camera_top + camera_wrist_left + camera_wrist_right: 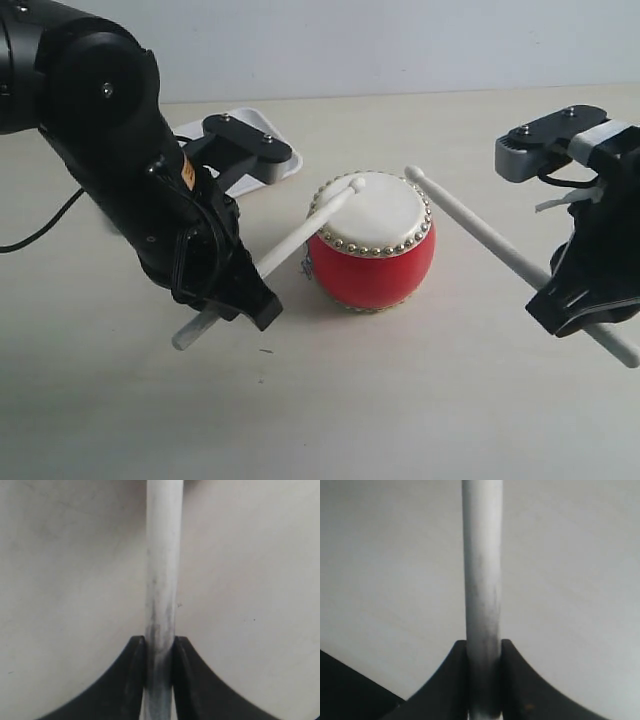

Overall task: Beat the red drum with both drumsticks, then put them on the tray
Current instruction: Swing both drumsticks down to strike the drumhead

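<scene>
Drum: upright, mid-worktop.
Left claw: clamps left stick, tip on skin.
Right claw: clamps right stick, tip raised beside rim.
Tray: behind, partly hidden.
Status: beating likely underway; traying undone.

The left arm was angled downward, the left pincer clamped on one drumstick; the right arm likewise, the right pincer clamped on the other drumstick.
</scene>
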